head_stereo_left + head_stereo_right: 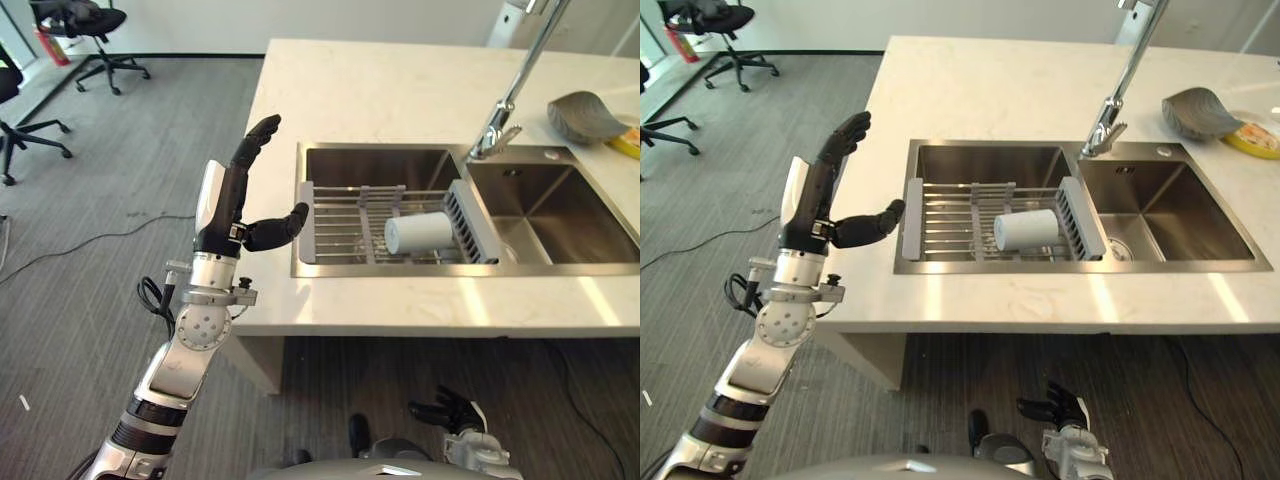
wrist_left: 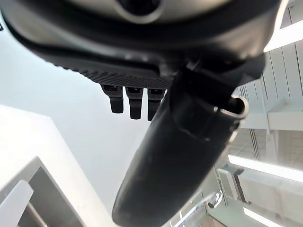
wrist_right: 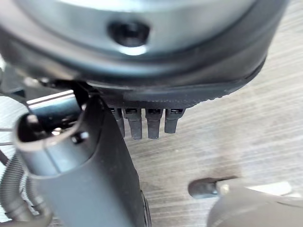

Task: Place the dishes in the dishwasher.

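Landmark: sink (image 1: 385, 165).

Left hand (image 1: 235, 200) raised off sink's left edge, fingers straight and spread, thumb pointing at rack (image 1: 340, 222), holding nothing, touching nothing.

Cup (image 1: 420, 232) on its side on rack across sink's left basin, well apart from left hand.

Faucet (image 1: 510, 95) behind sink, top cut off.

Grey dish (image 1: 582, 116) on counter (image 1: 400, 90) behind sink's right basin.

Right hand (image 1: 447, 411) low, below counter in front of sink, fingers relaxed, empty.

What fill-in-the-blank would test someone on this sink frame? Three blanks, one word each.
1. The white cup lies on its ____ on the drying rack.
2. The rack spans the ____ basin of the sink.
3. The left hand, raised beside the counter, is ____ and holds nothing.

Missing words: side; left; open
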Motion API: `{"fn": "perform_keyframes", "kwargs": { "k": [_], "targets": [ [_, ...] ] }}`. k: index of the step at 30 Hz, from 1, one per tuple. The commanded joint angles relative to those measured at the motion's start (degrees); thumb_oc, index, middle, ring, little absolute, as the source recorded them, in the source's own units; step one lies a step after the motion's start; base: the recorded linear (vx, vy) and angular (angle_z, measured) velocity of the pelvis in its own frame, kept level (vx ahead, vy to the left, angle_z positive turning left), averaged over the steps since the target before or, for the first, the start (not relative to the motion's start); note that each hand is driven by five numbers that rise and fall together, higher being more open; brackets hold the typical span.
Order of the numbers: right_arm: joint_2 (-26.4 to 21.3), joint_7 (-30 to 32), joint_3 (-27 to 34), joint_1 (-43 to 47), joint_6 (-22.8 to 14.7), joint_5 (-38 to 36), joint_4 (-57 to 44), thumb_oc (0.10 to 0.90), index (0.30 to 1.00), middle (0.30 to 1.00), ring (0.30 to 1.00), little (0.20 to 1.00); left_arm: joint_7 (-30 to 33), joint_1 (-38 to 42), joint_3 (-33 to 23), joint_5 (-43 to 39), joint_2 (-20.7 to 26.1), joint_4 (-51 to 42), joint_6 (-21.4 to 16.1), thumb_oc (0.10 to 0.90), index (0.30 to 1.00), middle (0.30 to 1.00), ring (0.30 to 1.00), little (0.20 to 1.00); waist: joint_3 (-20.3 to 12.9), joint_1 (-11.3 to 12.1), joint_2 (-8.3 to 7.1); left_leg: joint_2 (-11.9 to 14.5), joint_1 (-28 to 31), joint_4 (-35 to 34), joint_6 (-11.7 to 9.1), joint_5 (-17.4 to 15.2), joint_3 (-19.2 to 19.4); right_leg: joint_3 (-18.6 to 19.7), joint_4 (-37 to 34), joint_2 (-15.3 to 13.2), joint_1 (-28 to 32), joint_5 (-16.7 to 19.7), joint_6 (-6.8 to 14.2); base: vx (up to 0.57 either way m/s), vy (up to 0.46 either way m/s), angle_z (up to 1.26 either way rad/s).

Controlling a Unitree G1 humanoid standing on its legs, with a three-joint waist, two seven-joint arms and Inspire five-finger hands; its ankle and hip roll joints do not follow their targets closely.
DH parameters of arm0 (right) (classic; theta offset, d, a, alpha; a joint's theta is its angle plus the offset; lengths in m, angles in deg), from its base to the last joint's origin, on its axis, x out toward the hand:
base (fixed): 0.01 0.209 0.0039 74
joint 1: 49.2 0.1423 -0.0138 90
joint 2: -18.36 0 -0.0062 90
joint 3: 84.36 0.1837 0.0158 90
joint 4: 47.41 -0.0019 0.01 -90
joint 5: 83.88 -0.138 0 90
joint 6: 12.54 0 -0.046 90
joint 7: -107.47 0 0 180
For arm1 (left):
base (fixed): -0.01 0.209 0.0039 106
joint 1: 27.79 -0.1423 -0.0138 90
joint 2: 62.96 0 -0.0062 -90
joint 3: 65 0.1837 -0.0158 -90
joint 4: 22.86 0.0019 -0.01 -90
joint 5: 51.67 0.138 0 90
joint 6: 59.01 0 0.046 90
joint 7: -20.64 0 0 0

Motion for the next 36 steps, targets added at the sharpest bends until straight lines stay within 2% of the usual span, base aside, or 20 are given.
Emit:
{"fn": "perform_keyframes", "kwargs": {
  "k": [1,2,3,4,6,7,10,12,15,17,20,21,24,25,27,29,33,34,36],
  "targets": [
    [-0.24,-0.16,-1.92,2.99,-2.22,1.31,-1.57,0.800,0.900,0.900,0.900,0.900,0.02,7.30,-0.05,0.70,3.59,-7.07,-6.03,0.800,0.900,0.900,0.900,0.900,-1.23,1.36,-0.35,2.44,0.22,0.93,-4.29,-2.10,0.71,-1.67,6.25,-2.01,-2.25,-3.71,4.33,-0.34,-0.094,-0.16],
    [0.19,0.21,-2.35,2.53,-2.09,2.53,-1.56,0.800,0.900,0.900,0.900,0.900,-0.81,7.99,0.47,2.00,3.97,-7.03,-5.55,0.800,0.900,0.900,0.900,0.900,-1.78,2.81,0.50,3.75,-1.91,0.75,-4.52,-0.55,2.48,-5.82,8.25,-4.69,0.93,-6.72,3.24,-0.16,-0.047,-0.39],
    [0.21,0.24,-2.30,2.42,-2.09,2.59,-1.59,0.800,0.900,0.900,0.900,0.900,-0.81,7.96,0.58,2.05,3.93,-7.04,-5.52,0.800,0.900,0.900,0.900,0.900,-1.70,2.75,0.46,3.69,-1.64,0.74,-4.52,-0.73,2.36,-5.95,8.44,-4.79,1.17,-7.11,3.26,-0.26,-0.090,-0.55],
    [0.49,0.56,-2.17,2.42,-1.93,3.09,-1.12,0.800,0.900,0.900,0.900,0.900,-1.48,7.58,0.96,2.04,3.53,-6.68,-5.01,0.800,0.900,0.900,0.900,0.900,-2.38,3.52,0.74,4.13,-2.07,0.57,-4.46,-0.44,2.97,-6.98,9.47,-6.70,3.41,-8.02,3.04,-0.08,-0.067,-0.48],
    [0.73,0.58,-2.22,2.36,-1.76,3.58,-0.86,0.800,0.900,0.900,0.900,0.900,-1.93,7.30,1.24,2.22,3.20,-6.47,-4.80,0.800,0.900,0.900,0.900,0.900,-2.86,3.89,0.63,4.22,-2.08,0.51,-4.50,-0.49,3.18,-6.49,10.00,-7.87,4.42,-7.51,3.30,-0.08,-0.132,-0.29],
    [0.69,0.32,-2.53,2.01,-1.14,4.99,-0.86,0.800,0.900,0.900,0.900,0.900,-2.60,7.58,1.47,3.83,3.29,-6.38,-3.52,0.800,0.900,0.900,0.900,0.900,-4.36,4.88,-0.26,4.56,-2.39,2.07,-5.03,-1.40,4.88,-6.90,5.78,-11.35,7.59,-5.57,4.99,-0.05,-0.189,-0.26],
    [0.36,-0.28,-3.81,2.91,-0.79,7.19,-2.06,0.800,0.900,0.900,0.900,0.900,-3.21,7.74,-0.02,6.51,4.27,-6.35,-2.68,0.800,0.900,0.900,0.900,0.900,-4.99,5.50,-0.64,5.20,-2.43,3.09,-5.75,-1.78,7.22,-9.61,-1.30,-11.27,9.74,-6.42,6.06,-0.05,-0.161,-0.65],
    [-0.30,-0.79,-5.00,4.04,-0.50,8.63,-2.45,0.800,0.900,0.900,0.900,0.900,-4.24,8.42,0.18,7.04,4.33,-5.55,-1.74,0.800,0.900,0.900,0.900,0.900,-5.46,5.32,-0.46,5.75,-2.33,1.71,-6.40,-0.74,7.72,-8.82,-4.40,-10.27,10.74,-6.71,5.93,-0.04,-0.152,-0.74],
    [-0.67,-0.91,-4.96,4.26,-0.53,8.61,-3.10,0.800,0.900,0.900,0.900,0.900,-5.18,9.61,0.48,7.65,3.93,-4.58,-0.59,0.800,0.900,0.900,0.900,0.900,-5.63,4.94,-0.12,6.64,-1.71,0.13,-7.18,0.61,7.57,-9.15,-4.57,-9.48,11.15,-7.26,5.42,0.00,-0.136,-0.08],
    [-1.40,-0.96,-4.38,4.29,-0.29,7.44,-3.41,0.800,0.900,0.900,0.900,0.900,-6.69,14.03,2.55,9.46,3.90,-1.89,1.58,0.800,0.900,0.900,0.900,0.900,-5.11,3.93,0.51,8.13,-0.52,-1.72,-8.25,2.20,6.60,-9.75,-4.31,-7.83,11.80,-8.08,4.30,0.02,-0.152,0.05],
    [-1.40,-0.97,-4.25,4.40,-0.27,7.43,-3.45,0.800,0.900,0.900,0.900,0.900,-6.63,14.36,2.70,9.52,3.85,-1.71,1.58,0.800,0.900,0.900,0.900,0.900,-4.89,3.93,0.56,8.23,-0.92,-1.63,-8.24,2.87,6.52,-9.85,-4.16,-7.73,11.45,-7.59,4.12,-0.02,-0.068,0.09],
    [-2.24,-1.53,-4.33,4.12,0.36,6.48,-3.68,0.800,0.900,0.900,0.900,0.900,-8.47,22.28,6.25,12.88,3.50,3.83,4.68,0.800,0.900,0.900,0.900,0.900,-5.10,2.27,1.61,9.24,-0.12,-2.63,-9.10,3.28,6.28,-10.29,-4.73,-6.46,12.20,-8.83,3.53,0.06,-0.169,0.01],
    [-2.70,-2.20,-4.59,4.25,0.78,6.86,-3.71,0.800,0.900,0.900,0.900,0.900,-9.27,26.30,8.57,12.70,2.22,8.87,5.70,0.800,0.900,0.900,0.900,0.900,-4.68,1.78,2.16,9.65,0.02,-2.75,-9.35,4.21,6.33,-10.30,-4.82,-5.93,12.40,-8.52,3.12,0.01,-0.097,0.25],
    [-3.15,-2.94,-5.84,4.02,1.16,7.74,-4.45,0.800,0.900,0.900,0.900,0.900,-9.05,30.07,10.31,14.33,2.14,13.21,6.60,0.800,0.900,0.900,0.900,0.900,-4.62,1.16,2.58,9.95,0.43,-2.99,-9.67,4.52,6.37,-10.16,-4.80,-5.62,12.64,-8.68,2.92,0.01,-0.047,-0.02],
    [-3.52,-3.14,-6.28,4.03,1.29,8.02,-4.93,0.800,0.900,0.900,0.900,0.900,-9.32,31.64,11.13,14.38,1.70,15.54,7.40,0.800,0.900,0.900,0.900,0.900,-4.60,0.90,2.70,10.07,0.57,-3.19,-9.77,4.68,6.45,-10.14,-4.84,-5.49,12.66,-8.74,2.87,0.03,-0.037,-0.14],
    [-4.08,-3.40,-7.02,3.86,1.40,8.14,-5.99,0.800,0.900,0.900,0.900,0.900,-8.92,35.60,12.78,15.68,1.07,22.53,9.46,0.800,0.900,0.900,0.900,0.900,-4.89,-0.14,3.11,10.33,1.45,-3.61,-10.05,4.27,6.84,-9.89,-4.86,-5.26,13.08,-9.53,2.77,0.04,-0.034,-0.05],
    [-4.07,-3.40,-6.85,3.95,1.42,8.13,-6.05,0.800,0.900,0.900,0.900,0.900,-8.59,36.17,13.09,15.71,0.86,23.19,9.27,0.800,0.900,0.900,0.900,0.900,-4.58,0.04,3.10,10.39,1.18,-3.41,-9.99,4.74,6.91,-9.86,-4.85,-5.21,12.88,-8.99,2.66,0.00,-0.010,-0.12],
    [-4.78,-3.99,-7.26,3.30,1.55,8.00,-5.99,0.800,0.900,0.900,0.900,0.900,-7.66,41.72,14.80,16.96,0.51,34.75,12.31,0.800,0.900,0.900,0.900,0.900,-4.54,-1.63,3.80,10.63,2.56,-3.69,-10.36,4.19,7.77,-9.34,-4.71,-4.99,13.47,-9.85,2.66,0.02,-0.017,-0.09],
    [-4.70,-4.34,-7.43,2.93,1.57,7.82,-5.73,0.800,0.900,0.900,0.900,0.900,-7.98,43.08,15.22,17.63,0.88,37.51,13.28,0.800,0.900,0.900,0.900,0.900,-4.28,-1.99,4.05,10.70,2.98,-3.68,-10.41,4.12,8.16,-9.14,-4.70,-4.96,13.62,-9.84,2.66,0.04,-0.017,-0.05]
  ]
}}
